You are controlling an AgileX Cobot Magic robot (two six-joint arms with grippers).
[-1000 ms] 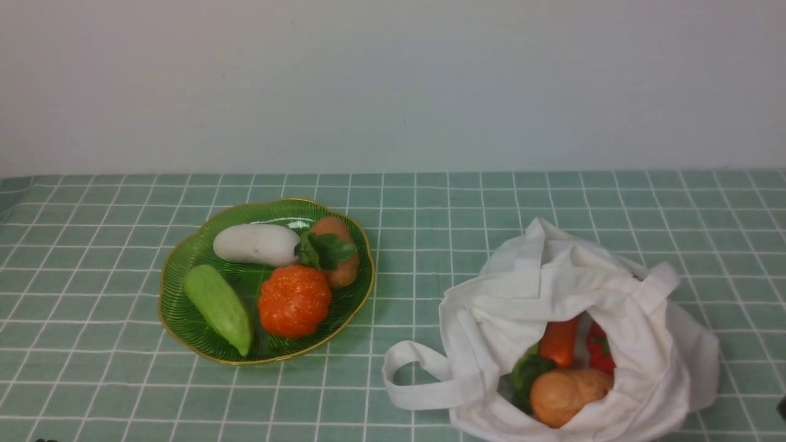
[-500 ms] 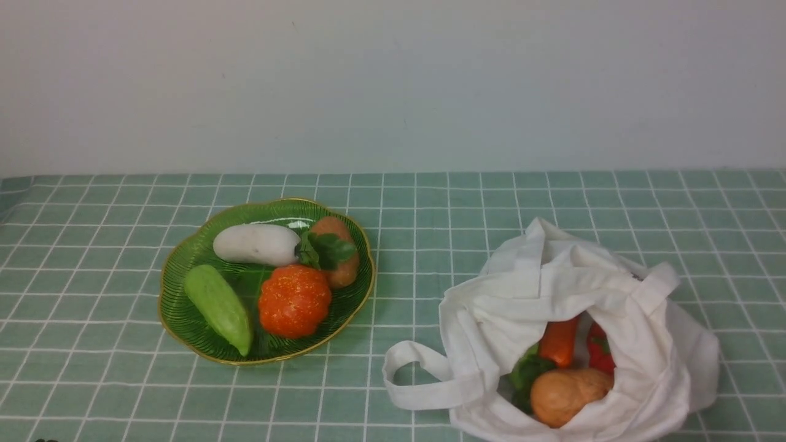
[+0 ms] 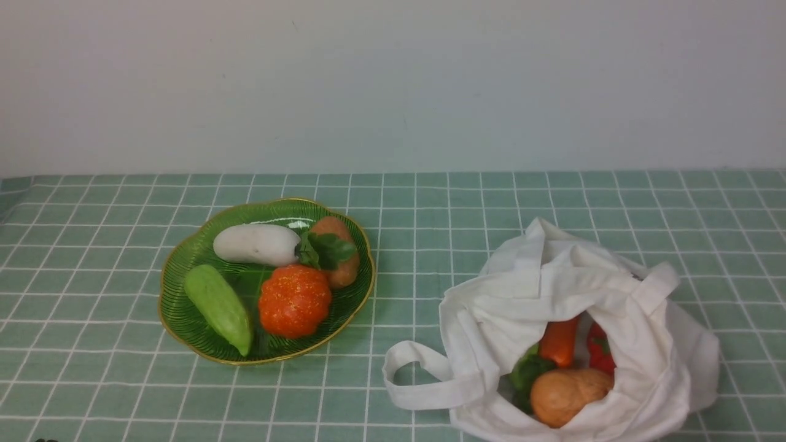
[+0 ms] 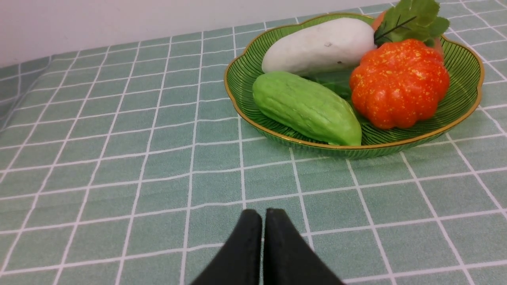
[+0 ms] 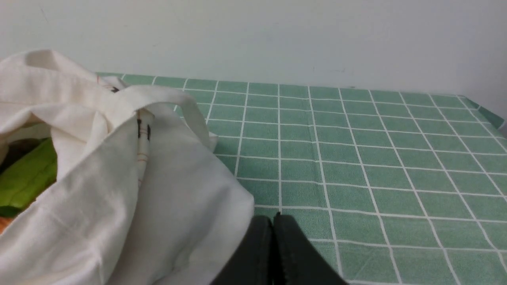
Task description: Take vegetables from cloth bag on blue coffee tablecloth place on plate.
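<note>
White radish (image 3: 256, 244) on green plate (image 3: 184, 319), both pincers (image 4: 263, 215) (image 5: 273, 221) closed, empty, no legible text.

Light was even and soft across all three views, bright enough to read colours without harsh contrast. It seemed to fall from above: shadows were short and faint, a thin dark rim under the plate (image 3: 184, 319) and a mild grey shade inside the mouth of the cloth bag (image 3: 552, 288). A small white glare sat on the far inner wall of the plate. The front view was slightly soft and grainy, with a cool greenish cast on the wall (image 3: 393, 80). In both wrist views the black claw tips at the lower edge were dark, featureless and a little blurred.
</note>
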